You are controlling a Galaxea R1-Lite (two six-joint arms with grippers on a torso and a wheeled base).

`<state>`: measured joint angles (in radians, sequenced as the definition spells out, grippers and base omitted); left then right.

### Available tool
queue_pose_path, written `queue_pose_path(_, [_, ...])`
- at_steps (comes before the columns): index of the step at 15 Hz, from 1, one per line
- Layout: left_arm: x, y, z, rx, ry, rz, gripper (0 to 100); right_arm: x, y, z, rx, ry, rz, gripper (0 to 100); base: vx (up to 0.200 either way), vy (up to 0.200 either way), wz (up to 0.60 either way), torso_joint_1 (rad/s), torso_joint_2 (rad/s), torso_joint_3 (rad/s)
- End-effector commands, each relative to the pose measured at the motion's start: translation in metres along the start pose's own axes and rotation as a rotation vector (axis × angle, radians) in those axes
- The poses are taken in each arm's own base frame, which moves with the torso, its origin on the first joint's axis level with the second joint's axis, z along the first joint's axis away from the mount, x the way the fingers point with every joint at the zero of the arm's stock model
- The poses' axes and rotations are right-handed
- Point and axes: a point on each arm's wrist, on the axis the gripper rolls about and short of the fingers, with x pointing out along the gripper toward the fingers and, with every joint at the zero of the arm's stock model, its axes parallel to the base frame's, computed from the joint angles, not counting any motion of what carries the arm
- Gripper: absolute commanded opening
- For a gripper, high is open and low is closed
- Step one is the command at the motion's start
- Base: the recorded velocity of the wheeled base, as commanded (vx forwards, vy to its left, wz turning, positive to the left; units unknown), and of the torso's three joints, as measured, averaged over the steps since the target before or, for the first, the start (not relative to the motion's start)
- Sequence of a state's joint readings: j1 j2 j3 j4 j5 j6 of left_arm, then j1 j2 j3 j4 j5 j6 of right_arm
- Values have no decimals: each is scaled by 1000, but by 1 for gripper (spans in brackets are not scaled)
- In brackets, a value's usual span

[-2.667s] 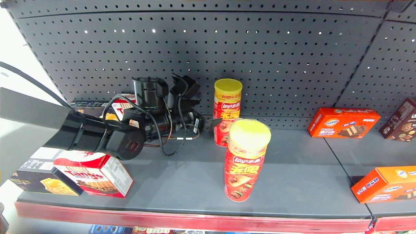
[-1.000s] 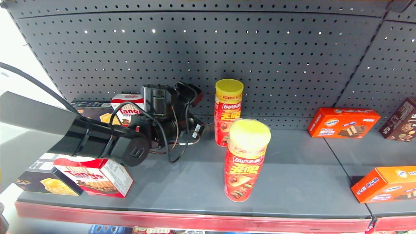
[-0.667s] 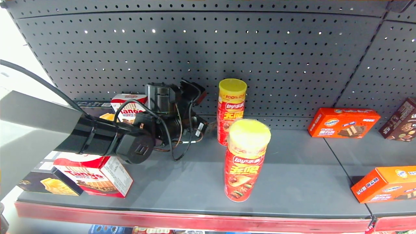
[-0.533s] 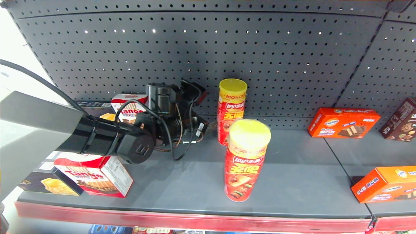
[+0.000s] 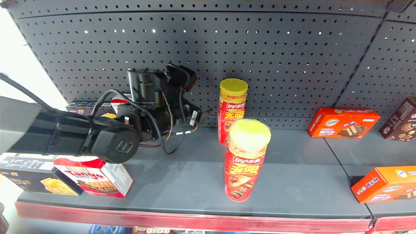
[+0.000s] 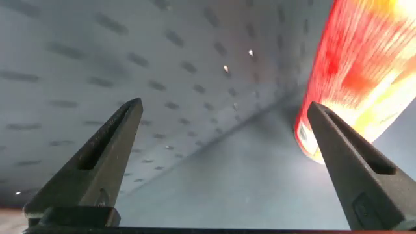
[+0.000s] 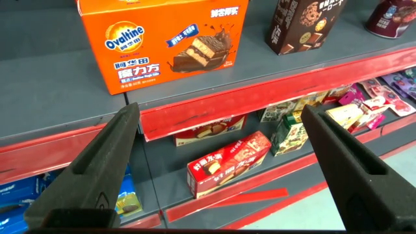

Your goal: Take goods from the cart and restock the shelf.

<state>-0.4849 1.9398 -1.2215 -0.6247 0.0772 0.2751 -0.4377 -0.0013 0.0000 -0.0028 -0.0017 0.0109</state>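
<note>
Head view looks onto a dark grey shelf (image 5: 292,169) with a red strip (image 5: 195,221) along its front edge and a grey pegboard (image 5: 260,58) behind, small lights showing through some of its holes. Two red cans with yellow lids stand upright near the middle: the rear can (image 5: 231,110) close to the pegboard, the front can (image 5: 247,162) nearer the edge and a little to the right. The left arm (image 5: 97,139) reaches in from the left, held above the shelf, and the left jaws end just beside the rear can without touching it. In the left wrist view they stand wide with nothing between them, facing the pegboard (image 6: 162,84), with the can (image 6: 354,78) next to one finger.

A red-and-white box (image 5: 97,177) and a black box (image 5: 35,177) sit at the front left of the shelf, under the arm. To the right lie an orange box (image 5: 343,123) at the back, a brown box (image 5: 401,122) beyond it, and a second orange box (image 5: 386,183) near the front.

In the right wrist view the right jaws are also wide and hold nothing. They face shelves with red edges (image 7: 260,91), carrying an orange box (image 7: 162,42) and a brown box (image 7: 305,23), with more packs (image 7: 227,162) on the level below.
</note>
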Motion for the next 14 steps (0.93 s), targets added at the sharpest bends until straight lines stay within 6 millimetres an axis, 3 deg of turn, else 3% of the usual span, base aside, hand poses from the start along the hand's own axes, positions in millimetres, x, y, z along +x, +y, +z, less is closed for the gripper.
queue_pose_path(1, [-43, 12, 33, -22, -134, 56, 100, 0, 0, 0, 0, 1, 1, 100, 0, 0, 0, 0, 0, 0])
queue_pose_path(3, [-75, 8, 51, -40, -224, 59, 100, 0, 0, 0, 0, 1, 1, 100, 0, 0, 0, 0, 0, 0])
queue_pose_path(5, [-102, 10, 53, -93, -247, 67, 100, 0, 0, 0, 0, 1, 1, 100, 0, 0, 0, 0, 0, 0])
queue_pose_path(8, [-177, 17, 65, -129, -386, 87, 100, 0, 0, 0, 0, 1, 1, 100, 0, 0, 0, 0, 0, 0])
queue_pose_path(10, [-220, 19, 49, -136, -391, 79, 100, 0, 0, 0, 0, 1, 1, 100, 0, 0, 0, 0, 0, 0])
queue_pose_path(12, [-302, 19, -4, -227, -374, 65, 100, 0, 0, 0, 0, 1, 1, 100, 0, 0, 0, 0, 0, 0])
queue_pose_path(14, [-350, 15, -42, -235, -401, 79, 100, 0, 0, 0, 0, 1, 1, 100, 0, 0, 0, 0, 0, 0])
